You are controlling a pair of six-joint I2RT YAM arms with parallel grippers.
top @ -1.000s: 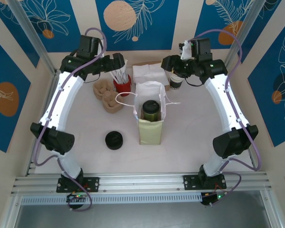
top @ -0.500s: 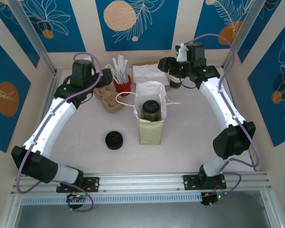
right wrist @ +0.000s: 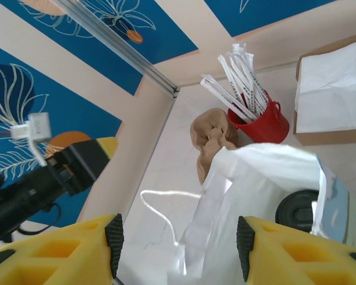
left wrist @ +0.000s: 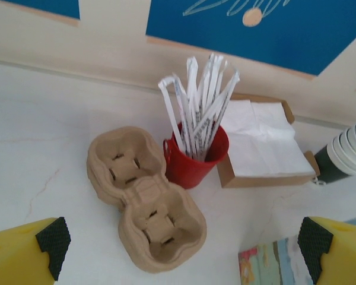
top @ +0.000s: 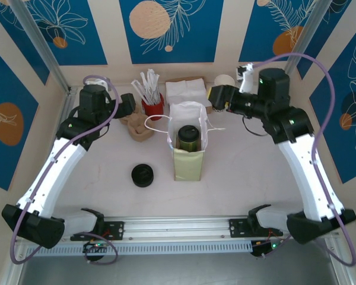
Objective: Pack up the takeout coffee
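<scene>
The takeout coffee [top: 188, 136] stands with its black lid [right wrist: 299, 208] on inside the white paper bag [top: 187, 119], which is upright at the table's middle. My left gripper [top: 127, 105] hovers open over the back left, above the brown pulp cup carrier [left wrist: 145, 208], with nothing between its fingers [left wrist: 51, 243]. My right gripper [top: 216, 95] hangs open behind and to the right of the bag, looking down at the bag's rim [right wrist: 267, 178] and its string handle [right wrist: 163, 199]; its fingers [right wrist: 114, 240] are empty.
A red cup of wrapped straws [top: 152, 102] and a box of white napkins [top: 187, 89] sit at the back. A stack of nested cups [top: 225, 82] stands at the back right. A low pile of black lids [top: 143, 175] lies front left of the bag.
Both arms have drawn back. The left gripper has moved left, away from the straws. The right gripper has moved up from the cup stack, empty.
</scene>
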